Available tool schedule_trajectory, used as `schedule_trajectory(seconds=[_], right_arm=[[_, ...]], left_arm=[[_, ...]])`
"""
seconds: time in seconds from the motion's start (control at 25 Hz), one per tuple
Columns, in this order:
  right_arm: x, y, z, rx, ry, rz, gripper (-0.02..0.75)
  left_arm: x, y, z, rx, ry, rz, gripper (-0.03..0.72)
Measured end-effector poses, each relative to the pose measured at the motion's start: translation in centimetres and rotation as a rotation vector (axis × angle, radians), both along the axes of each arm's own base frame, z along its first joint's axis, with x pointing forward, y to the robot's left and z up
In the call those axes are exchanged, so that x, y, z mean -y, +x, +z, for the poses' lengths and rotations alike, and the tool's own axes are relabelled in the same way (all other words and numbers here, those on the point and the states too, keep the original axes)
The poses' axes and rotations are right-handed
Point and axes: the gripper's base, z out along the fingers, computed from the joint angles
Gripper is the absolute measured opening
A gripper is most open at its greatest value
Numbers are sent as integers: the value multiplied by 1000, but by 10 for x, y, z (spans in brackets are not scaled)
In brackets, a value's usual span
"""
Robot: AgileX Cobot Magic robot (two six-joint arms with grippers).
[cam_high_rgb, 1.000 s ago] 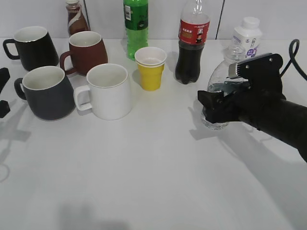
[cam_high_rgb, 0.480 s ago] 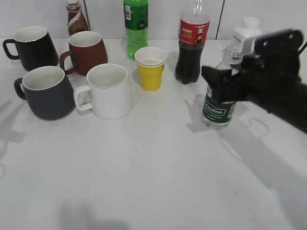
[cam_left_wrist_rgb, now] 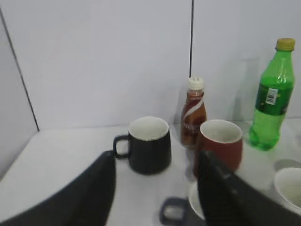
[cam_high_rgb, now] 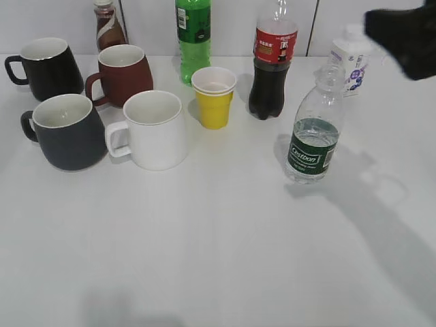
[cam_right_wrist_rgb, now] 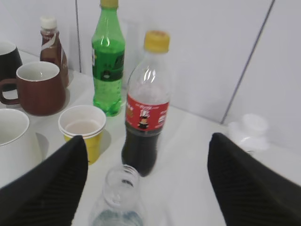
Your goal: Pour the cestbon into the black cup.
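The cestbon (cam_high_rgb: pixel 313 136) stands upright and uncapped on the white table, right of centre, and nothing holds it. Its open mouth (cam_right_wrist_rgb: pixel 120 184) shows low in the right wrist view, below and between the wide-spread fingers of my right gripper (cam_right_wrist_rgb: pixel 148 139), which is open and empty above it. In the exterior view my right arm (cam_high_rgb: pixel 407 35) is a dark blur at the top right, clear of the bottle. The black cup (cam_high_rgb: pixel 65 133) stands at the left; its handle (cam_left_wrist_rgb: pixel 173 211) shows low in the left wrist view. My left gripper (cam_left_wrist_rgb: pixel 156 155) is open and empty.
A white mug (cam_high_rgb: pixel 154 129) stands beside the black cup. Behind are a jet-black mug (cam_high_rgb: pixel 45 67), a reddish-brown mug (cam_high_rgb: pixel 124 73), a yellow paper cup (cam_high_rgb: pixel 214 97), a green soda bottle (cam_high_rgb: pixel 193 34), a cola bottle (cam_high_rgb: pixel 273 65), a brown sauce bottle (cam_high_rgb: pixel 107 27) and a white bottle (cam_high_rgb: pixel 351 53).
My right gripper has let go of the cestbon and moved up and to the right. The bottle stays standing where it was. My left arm has gone out of the exterior view.
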Motion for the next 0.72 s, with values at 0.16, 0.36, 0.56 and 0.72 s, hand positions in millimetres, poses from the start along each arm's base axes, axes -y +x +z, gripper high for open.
schedule_trajectory(seconds=[0.16,0.36,0.56,0.72], right_arm=[[18,-36,27,10,-22,-23,597],[47,-92,37,-109,-42,-74,597],[69,-139,21,-351,-113,-106,596],[81,-172,10,-483,-137,-106,596]], left_arm=[[-1,-39,13,-92,-116,28,517],[-6,-79,8,-275,-150,8,582],[-14,-108,-6,-420,-112,-3,585],[-17,-125,-15,-501,-69,-31,585]])
